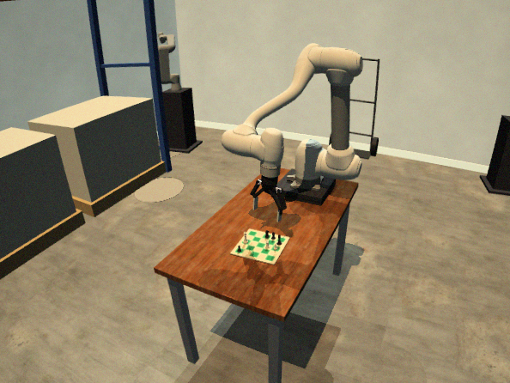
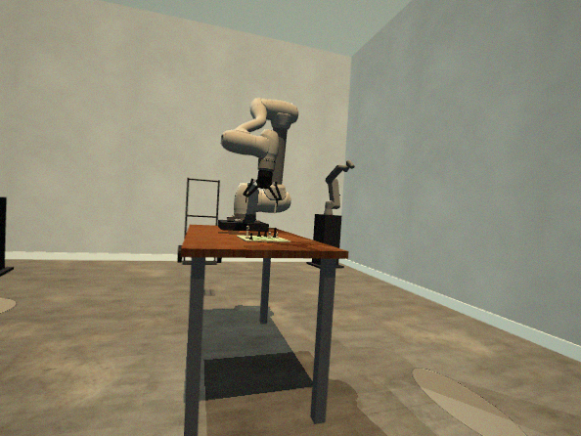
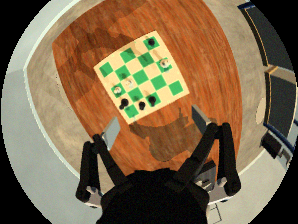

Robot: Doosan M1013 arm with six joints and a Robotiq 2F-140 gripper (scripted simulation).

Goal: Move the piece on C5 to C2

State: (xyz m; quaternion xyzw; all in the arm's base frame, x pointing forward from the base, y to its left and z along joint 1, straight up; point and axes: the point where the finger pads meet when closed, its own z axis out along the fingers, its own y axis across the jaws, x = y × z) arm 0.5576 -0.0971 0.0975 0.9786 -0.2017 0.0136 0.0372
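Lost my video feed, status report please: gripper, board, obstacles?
Black two-finger gripper open, holding nothing, hovering above the brown wooden table short of the green-and-cream chessboard. No piece lifted yet. Nothing between gripper and board.

Cream, rounded arm with black end effector, apparently grey-tipped fingers.

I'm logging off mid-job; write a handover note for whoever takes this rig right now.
End effector: open, holding nothing, hanging above the table between the arm's base and the chessboard, not yet over the squares.
Board: green-and-cream, with dark and light pieces standing on it; the square labels are too small to read.
Done: nothing gripped.
Left: go down on the C5 piece, grip, carry to C2, set it upright, disturb no others.
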